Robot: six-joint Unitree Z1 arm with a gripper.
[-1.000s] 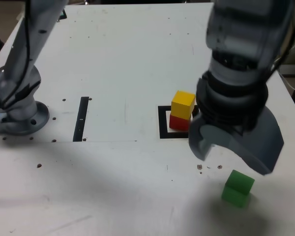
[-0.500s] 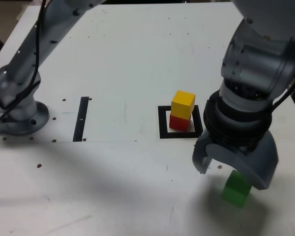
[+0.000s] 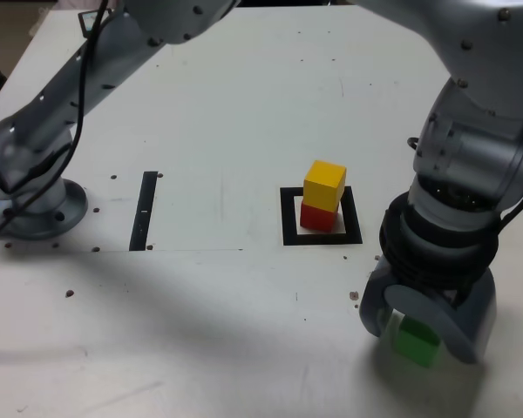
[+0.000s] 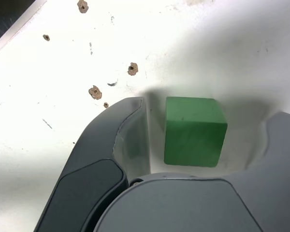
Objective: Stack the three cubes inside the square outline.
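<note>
**Hand [image 4: 210,111] spread astride the last loose cube**

Our hand is spread, its jaws on either side of the small matte green cube [image 4: 194,133] with a gap on both flanks; nothing is pinched. The wrist view shows the cube closer to one jaw, so we should centre before squeezing; we then want the pads flat on opposite faces, low enough for a firm bite, lest the cube twist or skid; once it is gripped, we should lift straight up, clear of the pair.

The green cube sits flat on the white worktop [image 3: 227,348], crisp-edged and plain, its top darker than its side; well apart, the matte yellow cube [image 3: 324,183] rests on the matte red cube [image 3: 318,217], inside the thick black square outline [image 3: 290,228]; the yellow looks slightly turned, so we judge a gentle, level release wise.
</note>
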